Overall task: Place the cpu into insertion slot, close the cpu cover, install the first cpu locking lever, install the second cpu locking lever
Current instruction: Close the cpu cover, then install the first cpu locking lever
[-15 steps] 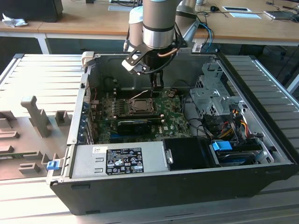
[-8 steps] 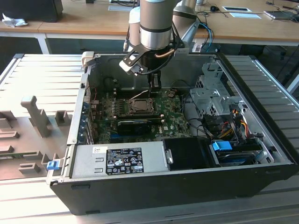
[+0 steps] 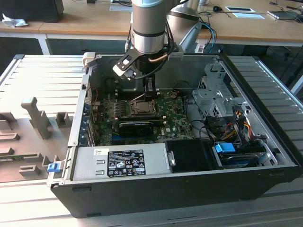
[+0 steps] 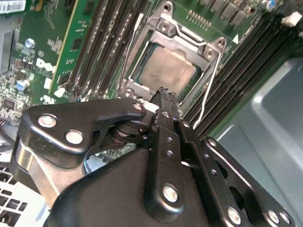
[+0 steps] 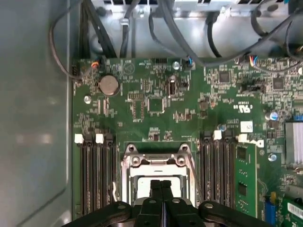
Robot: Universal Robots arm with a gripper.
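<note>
The cpu lies flat in the insertion slot on the green board, its dull metal top showing through the cut-out of the cpu cover. The cover lies down over the chip. Thin wire levers run along two sides of the socket; whether they are latched I cannot tell. My gripper hangs just above the socket's edge with its two black fingers pressed together and nothing between them. In the exterior view the gripper stands right behind the socket.
Black memory slots flank the socket on both sides. A long black card lies in front of it. The case walls, a drive cage with cables and the power supply hem in the board.
</note>
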